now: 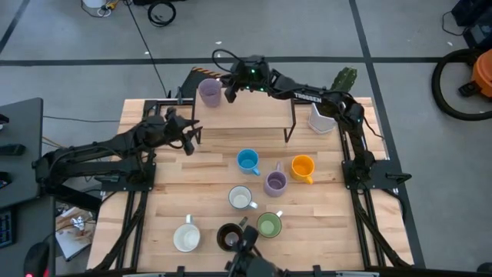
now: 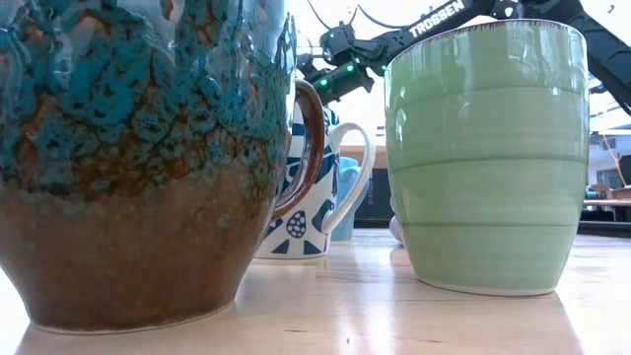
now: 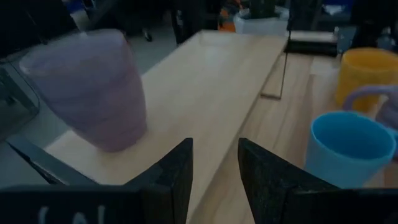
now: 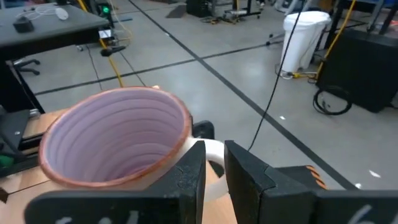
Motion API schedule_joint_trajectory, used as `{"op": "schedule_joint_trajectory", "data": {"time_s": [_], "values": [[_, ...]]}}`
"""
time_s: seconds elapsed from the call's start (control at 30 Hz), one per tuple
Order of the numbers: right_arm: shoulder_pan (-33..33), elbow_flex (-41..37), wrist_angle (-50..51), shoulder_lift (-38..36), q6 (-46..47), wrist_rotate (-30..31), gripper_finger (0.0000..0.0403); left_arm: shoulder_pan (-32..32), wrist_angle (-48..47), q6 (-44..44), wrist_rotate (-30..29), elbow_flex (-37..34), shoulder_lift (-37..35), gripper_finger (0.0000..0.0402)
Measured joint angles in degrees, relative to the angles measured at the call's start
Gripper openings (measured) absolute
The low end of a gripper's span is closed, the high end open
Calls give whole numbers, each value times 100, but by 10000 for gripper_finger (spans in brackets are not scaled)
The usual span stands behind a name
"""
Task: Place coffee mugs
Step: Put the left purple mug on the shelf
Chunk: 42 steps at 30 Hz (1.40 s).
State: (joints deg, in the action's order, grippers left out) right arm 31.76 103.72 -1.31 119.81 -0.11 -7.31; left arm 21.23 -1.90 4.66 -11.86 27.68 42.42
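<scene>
Lilac mug [image 1: 209, 91] stands upright at the left end of a raised wooden shelf [image 1: 254, 115] along the far side of the tabletop [image 1: 192, 181]. The right tool [image 1: 230, 90] is beside it, fingers clenched on its white handle [image 4: 214, 155], as the right wrist view shows. The left tool [image 1: 192, 137] hovers just in front of the shelf, near that mug, its fingers parted and grasping nothing; its wrist view looks along the shelf past the lilac mug [image 3: 87, 87].

On the tabletop below the shelf stand the other mugs: blue mug [image 1: 247, 161], orange mug [image 1: 303, 167] and a second lilac mug [image 1: 275, 183] in the middle; a white mug [image 1: 241, 198] nearer; then another white mug [image 1: 186, 237], brown mug [image 1: 229, 236] and green mug [image 1: 268, 225] along the near edge. In the low view the brown mug [image 2: 138, 158] and green mug [image 2: 483, 148] loom close.

A white pot [image 1: 321, 119] with a cactus [image 1: 344, 79] sits at the shelf's right end
</scene>
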Motion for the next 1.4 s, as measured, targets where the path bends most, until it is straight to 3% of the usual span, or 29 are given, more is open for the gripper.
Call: {"op": "schedule_joint_trajectory", "data": {"time_s": [0.63,0.87,1.4], "values": [[-157,-4,-260,0,167,197,66,0,90,-99,8,0,74,133],[-201,-11,-95,0,153,636,66,0,90,-106,8,0,74,133],[-158,-13,-77,4,-310,-139,66,0,157,-257,13,0,74,133]]}}
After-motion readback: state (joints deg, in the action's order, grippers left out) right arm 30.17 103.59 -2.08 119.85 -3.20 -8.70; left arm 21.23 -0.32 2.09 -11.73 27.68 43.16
